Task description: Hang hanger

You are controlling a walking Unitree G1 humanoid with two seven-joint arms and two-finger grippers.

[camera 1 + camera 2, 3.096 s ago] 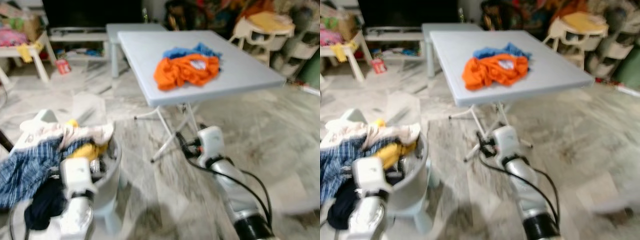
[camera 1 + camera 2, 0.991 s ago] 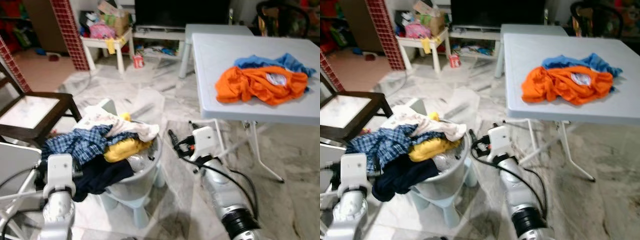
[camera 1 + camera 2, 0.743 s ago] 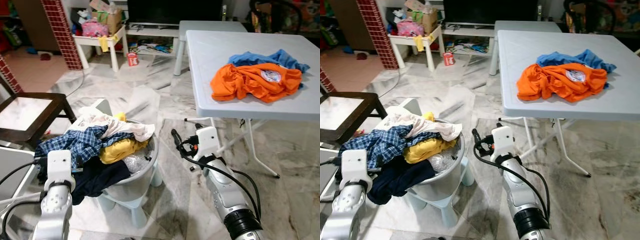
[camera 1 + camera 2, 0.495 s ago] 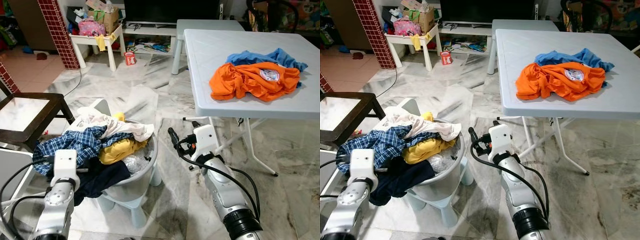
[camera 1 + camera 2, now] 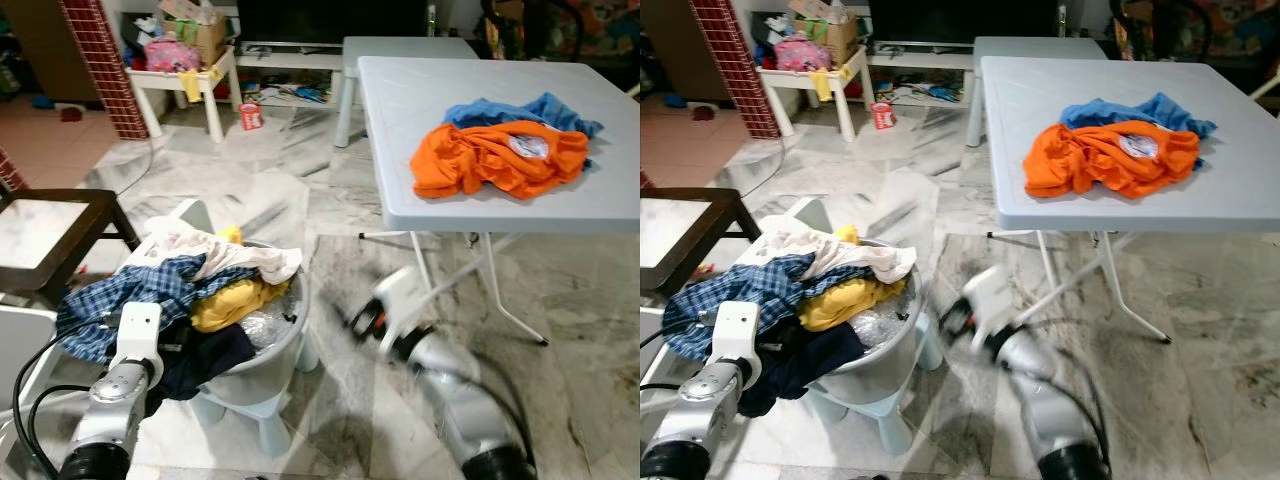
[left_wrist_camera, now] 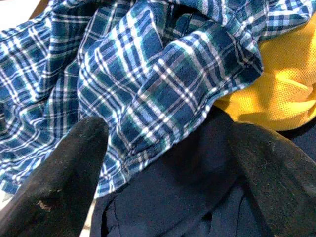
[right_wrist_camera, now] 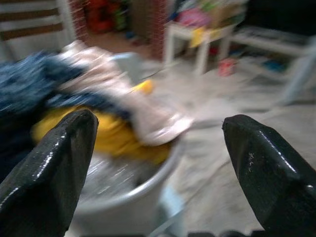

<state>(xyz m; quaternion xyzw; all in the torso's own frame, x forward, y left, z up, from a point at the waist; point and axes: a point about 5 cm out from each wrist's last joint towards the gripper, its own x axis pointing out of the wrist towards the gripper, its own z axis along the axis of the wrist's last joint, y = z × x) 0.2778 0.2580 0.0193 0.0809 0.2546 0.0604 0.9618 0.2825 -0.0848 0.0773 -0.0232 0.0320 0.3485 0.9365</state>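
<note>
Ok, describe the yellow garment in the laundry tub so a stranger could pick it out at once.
Start at the grey laundry tub on the pale blue chair, left of the white folding table. In its heap, the yellow garment lies near the middle, beneath the white cloth, between the blue plaid shirt and the rim. It is the heap's only plain bright yellow piece.

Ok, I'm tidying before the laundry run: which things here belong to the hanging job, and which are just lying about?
Likely the job's:
grey tub heaped with clothes
plaid shirt before the open left hand
open right hand, facing the tub

Probably lying about:
orange shirt on the white table
dark chair
red can
</note>
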